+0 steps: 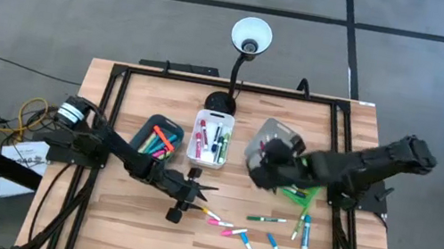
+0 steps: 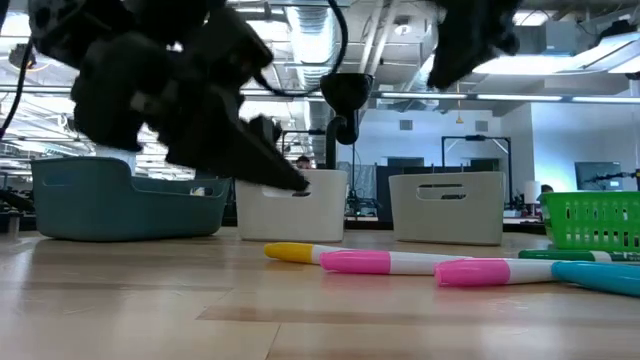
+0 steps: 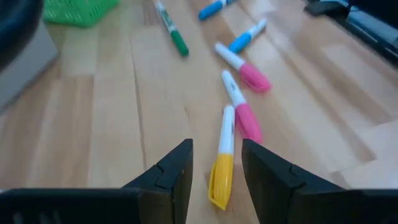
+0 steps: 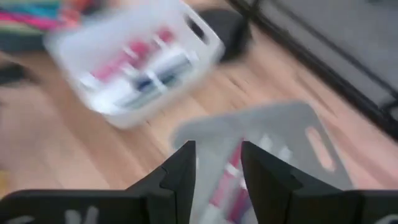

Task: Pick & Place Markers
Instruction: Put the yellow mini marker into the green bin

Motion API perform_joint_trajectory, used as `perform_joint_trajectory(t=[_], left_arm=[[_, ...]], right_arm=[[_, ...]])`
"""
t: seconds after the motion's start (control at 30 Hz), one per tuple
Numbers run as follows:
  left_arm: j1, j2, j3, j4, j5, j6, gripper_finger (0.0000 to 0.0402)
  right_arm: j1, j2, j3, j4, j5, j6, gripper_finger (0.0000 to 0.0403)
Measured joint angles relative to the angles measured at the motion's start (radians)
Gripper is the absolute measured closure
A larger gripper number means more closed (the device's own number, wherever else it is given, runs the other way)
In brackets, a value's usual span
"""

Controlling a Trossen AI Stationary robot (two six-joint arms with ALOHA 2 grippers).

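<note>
Yellow-capped marker (image 3: 221, 167) lies on the wood table (image 1: 132, 232) just ahead of the left gripper (image 3: 216, 163), in line with the gap between its jaws. The jaws are open and hold nothing; the yellow cap points toward them. Two pink markers (image 3: 247, 119) lie a little farther beyond it, then green and blue ones. The right gripper (image 4: 217, 163) hangs over the grey bin (image 4: 273, 134), jaws apart and empty. Under the gap, red markers (image 4: 231, 180) rest inside this bin. The white bin (image 4: 134, 53) with more markers stands beyond.
</note>
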Motion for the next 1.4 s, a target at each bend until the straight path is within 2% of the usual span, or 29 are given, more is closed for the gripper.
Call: perform_joint_trajectory(t=[0.07, 0.17, 0.33, 0.47, 0.6, 0.67, 0.73, 0.87, 1.1, 1.27, 1.4], left_arm=[[0.0, 0.031, 0.002, 0.016, 0.0, -0.001, 0.0268], [0.001, 0.071, 0.022, 0.019, -0.001, -0.001, 0.0268], [0.001, 0.096, 0.04, 0.022, 0.0, -0.001, 0.0268], [0.001, 0.092, 0.039, 0.022, -0.001, -0.001, 0.0268], [0.0, 0.09, 0.039, 0.021, 0.0, -0.001, 0.0269], [0.0, 0.09, 0.039, 0.021, 0.0, -0.001, 0.027], [0.0, 0.09, 0.039, 0.02, 0.007, -0.001, 0.027], [-0.006, 0.09, 0.039, 0.02, 0.029, -0.003, 0.027], [-0.015, 0.093, 0.039, 0.019, 0.03, -0.005, 0.027], [-0.009, 0.107, 0.038, 0.013, 0.029, -0.005, 0.027], [-0.01, 0.146, 0.039, 0.016, 0.026, 0.004, 0.027]], right_arm=[[0.07, -0.03, -0.029, 0.082, 0.038, -0.006, 0.0285], [0.159, -0.051, -0.099, 0.232, 0.042, -0.098, 0.0285], [0.246, -0.059, -0.215, 0.533, 0.039, -0.189, 0.0285], [0.274, -0.1, -0.227, 0.56, 0.037, -0.27, 0.0285], [0.309, -0.167, -0.235, 0.577, 0.13, -0.347, 0.0285], [0.314, -0.197, -0.277, 0.63, 0.173, -0.353, 0.0285], [0.309, -0.221, -0.342, 0.69, 0.158, -0.361, 0.0285], [0.261, -0.26, -0.497, 0.908, 0.042, -0.419, 0.0285], [0.058, -0.256, -0.75, 1.459, -0.38, -0.547, 0.0285], [-0.004, -0.192, -0.773, 1.623, -0.507, -0.555, 0.0285], [-0.017, -0.138, -0.773, 1.704, -0.517, -0.576, 0.0285]])
